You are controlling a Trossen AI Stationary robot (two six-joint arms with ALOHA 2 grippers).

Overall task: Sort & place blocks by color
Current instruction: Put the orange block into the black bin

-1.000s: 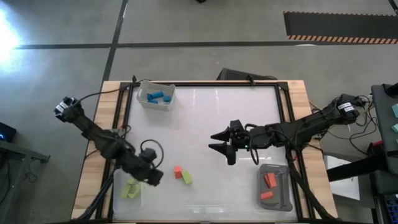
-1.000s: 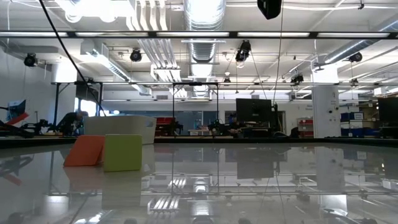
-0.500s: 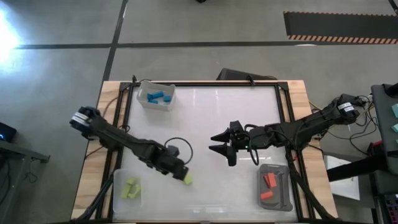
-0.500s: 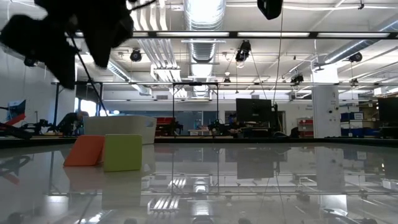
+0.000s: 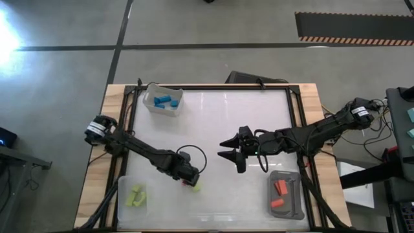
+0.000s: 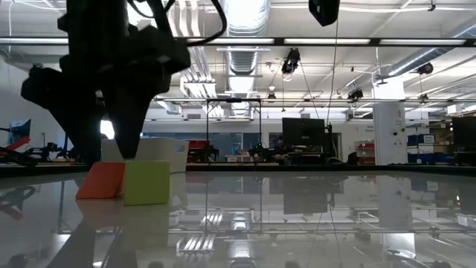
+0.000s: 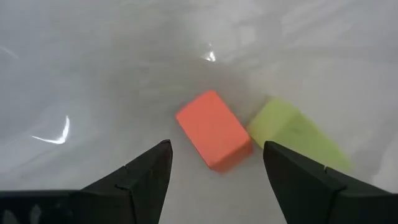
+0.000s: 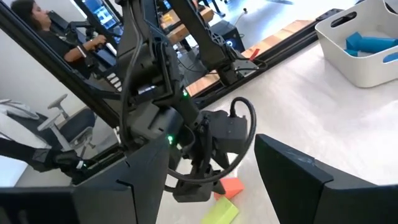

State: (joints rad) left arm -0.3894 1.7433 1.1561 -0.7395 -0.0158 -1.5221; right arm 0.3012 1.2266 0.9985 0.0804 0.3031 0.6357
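Left wrist view: orange-red block (image 7: 214, 129) lies between the open jaws.

Three trays sit on the counter (image 5: 213, 116): a white tray (image 5: 163, 100) holds about three blue blocks (image 5: 162, 100), a clear tray (image 5: 136, 197) holds about three yellow-green blocks (image 5: 134, 196), and a grey tray (image 5: 286, 195) holds three orange-red blocks (image 5: 279, 188). Two loose blocks lie outside the trays, one orange-red block (image 7: 214, 129) and one yellow-green block (image 7: 295, 134). Two arms reach over the counter, each with two fingers. One person shows in the right wrist view.
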